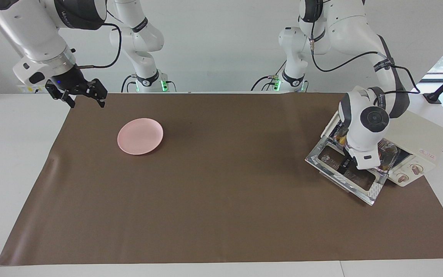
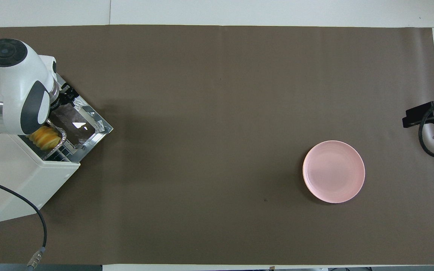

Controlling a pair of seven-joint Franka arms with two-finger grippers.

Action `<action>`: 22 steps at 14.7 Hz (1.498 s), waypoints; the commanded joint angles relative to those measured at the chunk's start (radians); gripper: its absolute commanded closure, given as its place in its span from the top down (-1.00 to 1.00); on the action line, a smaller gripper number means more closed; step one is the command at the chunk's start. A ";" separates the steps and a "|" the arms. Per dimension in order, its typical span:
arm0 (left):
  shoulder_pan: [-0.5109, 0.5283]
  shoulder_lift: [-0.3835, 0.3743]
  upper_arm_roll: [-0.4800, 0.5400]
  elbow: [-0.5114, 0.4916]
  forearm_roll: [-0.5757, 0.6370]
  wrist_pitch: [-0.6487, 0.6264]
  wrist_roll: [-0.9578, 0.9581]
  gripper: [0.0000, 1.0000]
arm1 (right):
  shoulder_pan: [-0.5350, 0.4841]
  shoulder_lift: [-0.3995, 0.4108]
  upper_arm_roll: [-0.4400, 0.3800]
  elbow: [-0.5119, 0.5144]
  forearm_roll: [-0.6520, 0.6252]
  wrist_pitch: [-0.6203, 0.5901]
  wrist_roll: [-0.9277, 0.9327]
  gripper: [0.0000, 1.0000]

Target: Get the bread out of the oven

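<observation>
Facing view: seeing left gripper (image 1: 345, 166) hanging low over the dropped-open glass door (image 1: 362, 189) of the oven (image 1: 417, 134), wrist pointing down, arm reaching in over the oven's top. Not managing to read how far it is spread: wrist housing covering most of it in both views, so cannot tell. Not seeing anything held in it, nor whether it is touching the door.

Overhead view: seeing bread (image 2: 45, 137) sitting in foil tray (image 2: 63, 134) on the rack at the oven's mouth, i.e. inside the oven, with only one end of the loaf showing and the rest hiding under the left wrist. Sitting nearer to the robots than the door panel. Oven standing at the left arm's end of the table, angled, door facing toward the table's middle.

Right gripper (image 1: 85, 100) waiting in the air over the edge of the brown mat (image 1: 221, 192) at the right arm's end, standing spread wide, gripping nothing. Pink plate (image 1: 140, 136) lying bare on the mat toward that same end, well apart from oven and bread.
</observation>
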 commanded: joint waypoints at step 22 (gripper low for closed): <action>-0.260 0.072 -0.228 0.310 -0.160 -0.048 0.215 -1.00 | -0.011 -0.013 0.008 -0.014 -0.002 -0.007 -0.028 1.00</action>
